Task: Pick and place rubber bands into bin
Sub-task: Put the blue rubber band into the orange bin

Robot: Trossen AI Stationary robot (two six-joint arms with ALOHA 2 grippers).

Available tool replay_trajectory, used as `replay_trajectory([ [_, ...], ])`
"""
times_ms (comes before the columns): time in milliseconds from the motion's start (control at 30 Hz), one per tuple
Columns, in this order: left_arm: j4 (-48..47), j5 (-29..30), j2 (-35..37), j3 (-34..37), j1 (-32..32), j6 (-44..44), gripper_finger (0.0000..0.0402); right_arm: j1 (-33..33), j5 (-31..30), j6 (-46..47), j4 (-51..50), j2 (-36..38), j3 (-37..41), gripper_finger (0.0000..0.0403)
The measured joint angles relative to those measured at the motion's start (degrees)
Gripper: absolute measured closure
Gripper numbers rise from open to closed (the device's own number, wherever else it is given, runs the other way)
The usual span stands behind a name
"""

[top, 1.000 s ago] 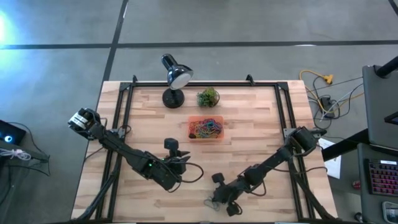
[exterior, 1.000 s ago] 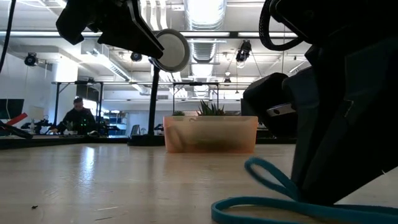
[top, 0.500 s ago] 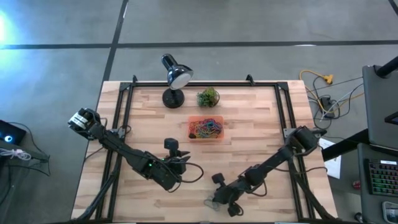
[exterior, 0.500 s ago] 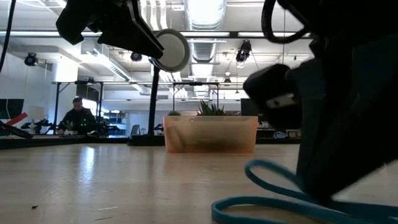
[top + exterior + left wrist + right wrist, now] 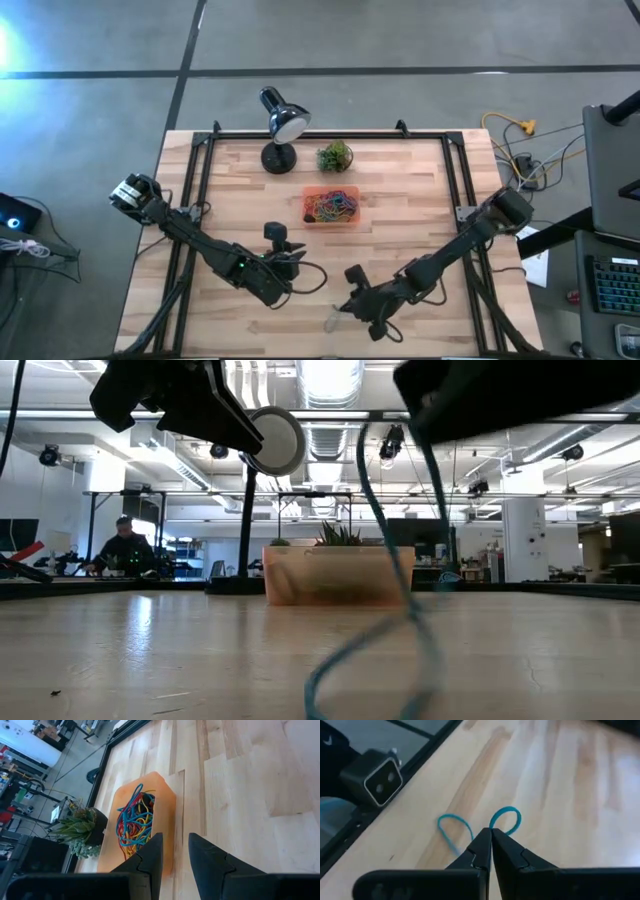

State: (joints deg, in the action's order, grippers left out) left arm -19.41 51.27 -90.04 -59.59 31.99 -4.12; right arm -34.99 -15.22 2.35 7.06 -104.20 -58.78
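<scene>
Your right end effector (image 5: 491, 837) sits over the near edge of the tabletop (image 5: 420, 190), right of centre, with its fingers pressed together on a teal rubber band (image 5: 506, 818). In the right wrist view the band pokes out as two loops on either side of the fingertips, and in the low view it hangs from the end effector as a long thin strand (image 5: 385, 525) reaching down to the wood close to the camera. From above, you can see a pale trace of it (image 5: 333, 318) just beside the right end effector (image 5: 355, 305). Your left end effector (image 5: 283, 247) waits over the near middle of the tabletop, left of the right one and well apart from it; its two fingers (image 5: 206, 857) stand a little apart with nothing between them, pointing toward the bin. The bin (image 5: 309, 197), an orange translucent tray, lies flat at the centre of the tabletop, farther from you than both end effectors. It already holds a tangle of rubber bands (image 5: 134, 820) in blue, red, yellow and green. Just beyond the bin sits a small green plant (image 5: 335, 155), and to its left stands a black desk lamp (image 5: 281, 124), at the far edge. In the low view, a person (image 5: 124, 545) is seated in the room behind the tabletop, far to the left.
</scene>
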Motion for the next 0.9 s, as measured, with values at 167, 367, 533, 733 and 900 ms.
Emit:
replay_trajectory([
  [167, 0.0, 0.0, 0.0, 0.0, 0.0, 0.0, 0.0324, 0.1, -4.1, -5.0, -1.3, 4.7, 0.0, 0.0394],
  [367, -0.2, 0.0, 0.0, 0.0, 0.0, 0.0, 0.0324, 0.1, -13.5, -12.1, -2.6, 9.8, 0.0, 0.0394],
  [533, -0.3, 0.0, 0.0, 0.0, 0.0, 0.0, 0.0324, 0.1, -23.3, -19.1, -2.4, 12.6, 0.0, 0.0394],
  [733, -0.5, 0.0, 0.0, 0.0, 0.0, 0.0, 0.0324, 1.6, -36.3, -26.6, -2.2, 14.5, 0.0, 0.0394],
  [900, -0.5, 0.0, 0.0, 0.0, 0.0, 0.0, 0.0324, 5.6, -38.9, -29.4, -2.1, 15.3, 0.0, 0.0394],
])
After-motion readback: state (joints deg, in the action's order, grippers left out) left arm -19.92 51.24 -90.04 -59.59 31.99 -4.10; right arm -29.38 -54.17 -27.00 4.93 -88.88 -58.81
